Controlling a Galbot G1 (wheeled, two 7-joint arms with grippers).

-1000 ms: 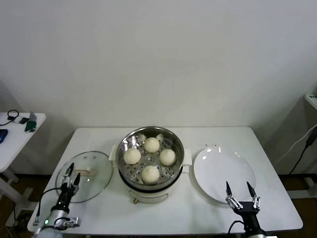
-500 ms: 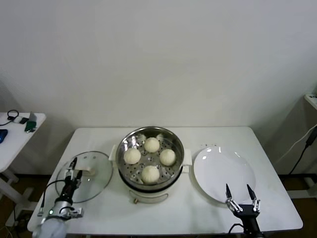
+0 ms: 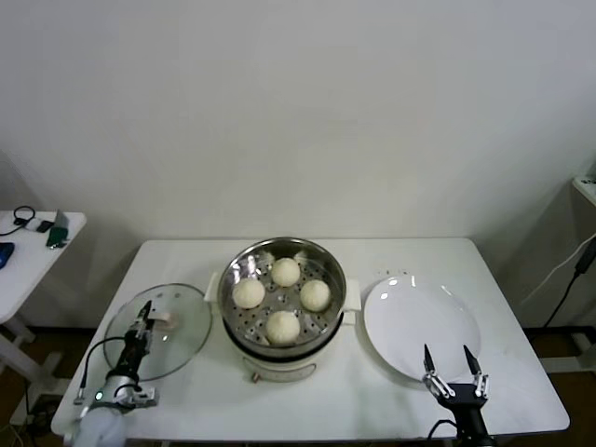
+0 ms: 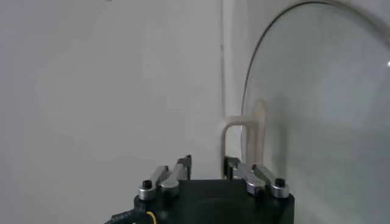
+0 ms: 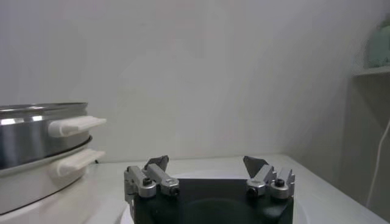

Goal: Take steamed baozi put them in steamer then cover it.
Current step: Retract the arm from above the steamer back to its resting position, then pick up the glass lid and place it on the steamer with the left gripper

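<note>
- White rectangular table (image 3: 372,391): carries everything; the steamer serves as landmark below.
- Round shiny steel steamer basket with perforated bottom, seated in a white cooker base with side handles (image 3: 233,321): mid-table, uncovered.
- Flat round white plate (image 3: 419,326): just beside the steamer on the robot's right, nothing on it.
- Round clear glass cover with metal rim and cream-white bar handle (image 3: 177,328): lying flat on the table just beside the steamer on the robot's left, not lifted.
- Four small smooth cream-white baozi (image 3: 283,326): all inside the steamer, spaced in a diamond, none touching. Judgement: loading step done.
- Left gripper (image 3: 142,321): over the cover, on the side away from the steamer, at the bar handle. In the left wrist view the left gripper (image 4: 207,167) has its fingers drawn close together with a narrow gap, and the handle's post stands right at that gap. Cannot tell whether the handle is actually clamped or only bracketed.
- Right gripper (image 3: 453,365): near the table's front edge, over the front edge of the plate, fingers spread wide, nothing between them; the right gripper (image 5: 207,165) shows the same in its own wrist view. Parked.
- Remaining, as judged: secure the handle, lift the cover, carry it across to the steamer, seat it on the rim.
</note>
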